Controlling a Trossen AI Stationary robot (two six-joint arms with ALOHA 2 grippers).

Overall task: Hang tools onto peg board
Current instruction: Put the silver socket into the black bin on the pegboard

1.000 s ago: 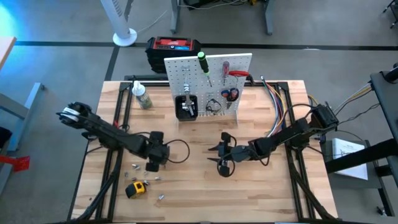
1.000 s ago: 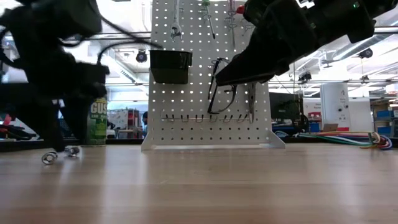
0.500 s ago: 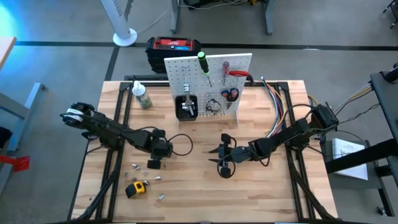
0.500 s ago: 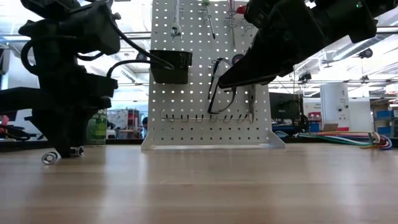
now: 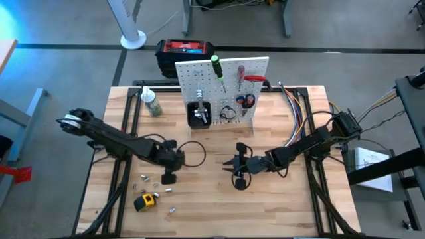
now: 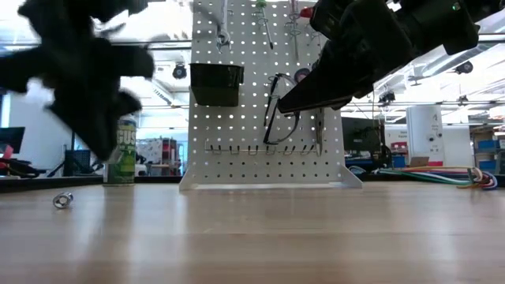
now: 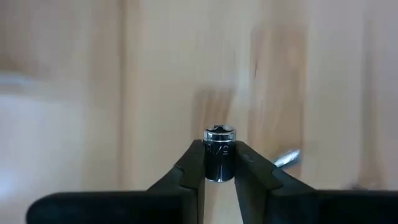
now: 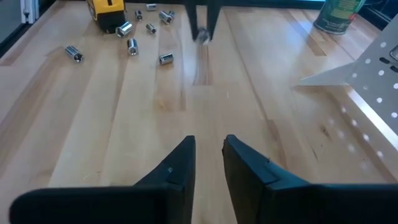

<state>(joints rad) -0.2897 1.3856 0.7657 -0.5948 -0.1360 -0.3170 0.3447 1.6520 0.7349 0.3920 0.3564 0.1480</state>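
The left wrist view shows what the left gripper [image 7: 219, 163] carries: a small silver socket [image 7: 219, 154] pinched between its fingertips, standing upright with its open end up; the marks on its side are too small to read. From above, this gripper [image 5: 169, 174] sits at about 8 o'clock of the table [image 5: 212, 206], and the low view shows it only as a dark blur [image 6: 87, 79] above the wood.

The right gripper [image 8: 207, 155] holds nothing, its fingers a narrow gap apart; from above it [image 5: 234, 166] lies near the table's centre. Its wrist view shows the loose sockets [image 8: 132, 45] scattered beside the yellow tape measure [image 8: 108, 9], which from above [image 5: 143, 201] lies at about 7 o'clock.

The peg board [image 5: 222, 89] stands upright at 12 o'clock, with the green-handled screwdriver [image 5: 217, 69] and red-handled screwdriver [image 5: 241, 76] hanging handle-up, long axes vertical. The low view adds the black-framed glasses [image 6: 278, 110] and the black bin [image 6: 215, 84] on its front. The bottle [image 6: 123, 154] at 10 o'clock reads "GUS" on its green label
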